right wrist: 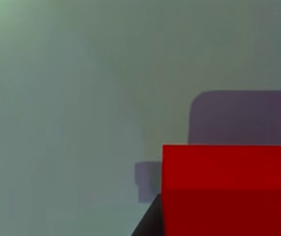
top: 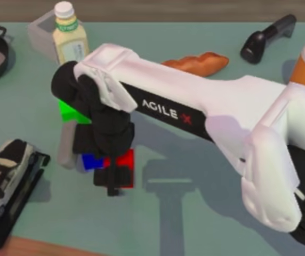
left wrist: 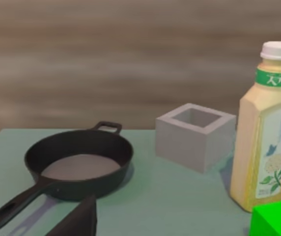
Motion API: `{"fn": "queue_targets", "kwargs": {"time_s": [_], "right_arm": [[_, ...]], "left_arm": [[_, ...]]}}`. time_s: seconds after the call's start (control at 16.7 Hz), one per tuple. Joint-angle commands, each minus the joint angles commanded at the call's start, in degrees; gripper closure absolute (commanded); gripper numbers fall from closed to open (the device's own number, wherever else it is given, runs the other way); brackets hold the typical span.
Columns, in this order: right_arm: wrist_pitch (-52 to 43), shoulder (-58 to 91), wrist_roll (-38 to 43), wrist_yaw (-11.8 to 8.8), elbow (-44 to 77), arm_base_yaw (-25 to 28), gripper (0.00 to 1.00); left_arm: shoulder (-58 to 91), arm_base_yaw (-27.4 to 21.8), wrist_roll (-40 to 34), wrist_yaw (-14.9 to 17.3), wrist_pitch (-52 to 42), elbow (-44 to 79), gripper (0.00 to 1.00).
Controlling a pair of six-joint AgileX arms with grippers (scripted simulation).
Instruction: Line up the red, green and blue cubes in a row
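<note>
Open counter (top: 195, 213) lies right of the red cube (top: 125, 160); on its left the blue cube (top: 92, 161) crowds close, with the green cube (top: 67, 111) farther back.

— Where is the white AgileX right arm (top: 216, 114)?
— It reaches in from four o'clock toward the table's middle; its black right gripper (top: 112, 178) sits over the small bright red cube (top: 125, 160).
— And the small deep blue cube (top: 92, 161)?
— Just beside the red one, at its nine o'clock. The small bright green cube (top: 67, 111) lies near, toward eleven o'clock.
</note>
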Motion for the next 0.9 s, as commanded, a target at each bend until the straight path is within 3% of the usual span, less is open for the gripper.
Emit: {"fn": "queue_targets", "kwargs": {"time_s": [0.3, 0.9], "right_arm": [[0.78, -0.25, -0.03, 0.03, -0.8, 0.05, 1.0], [0.78, -0.25, -0.03, 0.03, -0.8, 0.05, 0.25]], "left_arm": [[0.0, 0.0, 0.0, 0.0, 0.0, 0.0, 0.0], [0.0, 0.0, 0.0, 0.0, 0.0, 0.0, 0.0]]}}
